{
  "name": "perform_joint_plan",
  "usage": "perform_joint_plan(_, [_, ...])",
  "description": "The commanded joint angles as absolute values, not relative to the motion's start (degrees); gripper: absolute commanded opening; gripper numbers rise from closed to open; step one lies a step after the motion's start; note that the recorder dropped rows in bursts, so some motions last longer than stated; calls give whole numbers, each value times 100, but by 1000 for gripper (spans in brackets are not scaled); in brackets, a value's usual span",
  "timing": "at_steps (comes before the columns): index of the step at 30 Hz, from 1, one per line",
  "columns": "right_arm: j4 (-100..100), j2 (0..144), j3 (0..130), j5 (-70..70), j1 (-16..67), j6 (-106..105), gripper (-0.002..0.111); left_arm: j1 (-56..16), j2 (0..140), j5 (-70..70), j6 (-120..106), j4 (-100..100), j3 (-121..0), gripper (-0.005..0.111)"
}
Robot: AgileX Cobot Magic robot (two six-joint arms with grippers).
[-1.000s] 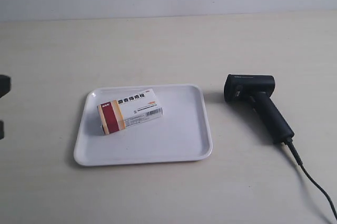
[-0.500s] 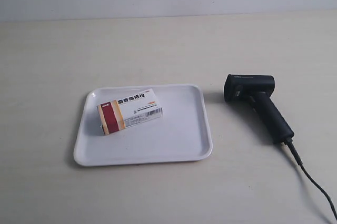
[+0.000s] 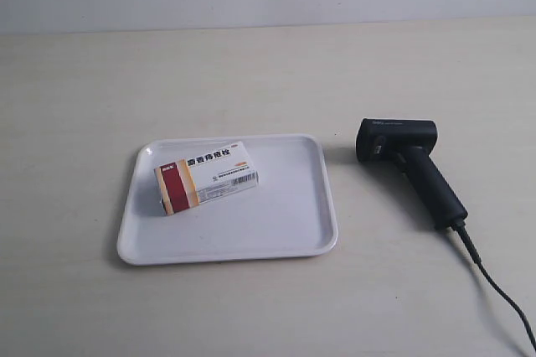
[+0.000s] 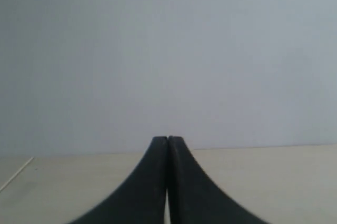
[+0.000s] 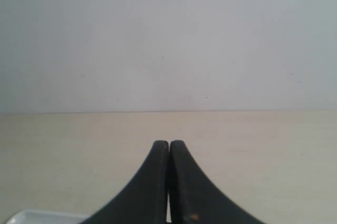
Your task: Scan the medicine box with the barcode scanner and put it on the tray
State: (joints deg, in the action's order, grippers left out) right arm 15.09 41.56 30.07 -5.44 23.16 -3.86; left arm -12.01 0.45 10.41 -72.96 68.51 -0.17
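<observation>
While the small white cardboard medicine box with its dark red and tan band is lying flat on the big white plastic tray, nothing is touching it. It is sitting toward the tray's far side, turned a little, with its barcode facing up (easy for a scanner to read).

Well apart from the tray, the black pistol-shaped barcode scanner is lying on its side on the pale table. Its black cable is trailing off toward the picture's edge. Nobody is holding it, so it looks put down and done with.

Neither arm is showing in the exterior view. The left gripper is pressed closed with nothing between its black fingers, and it is pointing at the plain wall. The right gripper is also squeezed closed and empty. A white corner low in the right wrist view is probably the tray, but too little shows to be sure.

Judging by this, the box is already where it belongs.
</observation>
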Motion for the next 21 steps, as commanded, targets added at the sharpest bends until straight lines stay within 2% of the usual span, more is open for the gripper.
perform_joint_plan(1, [1506, 4146, 2977, -474, 2333, -376, 0, -850, 0, 1124, -7318, 6914, 0, 2])
perform_joint_plan(14, [1506, 4146, 2977, -463, 2333, -376, 0, -793, 0, 950, -7451, 7503, 0, 2])
perform_joint_plan(18, [1506, 4146, 2977, -463, 2333, -376, 0, -793, 0, 1157, -9268, 9763, 0, 2])
perform_joint_plan(21, [1506, 4146, 2977, -463, 2333, -376, 0, -793, 0, 1186, -10090, 9995, 0, 2])
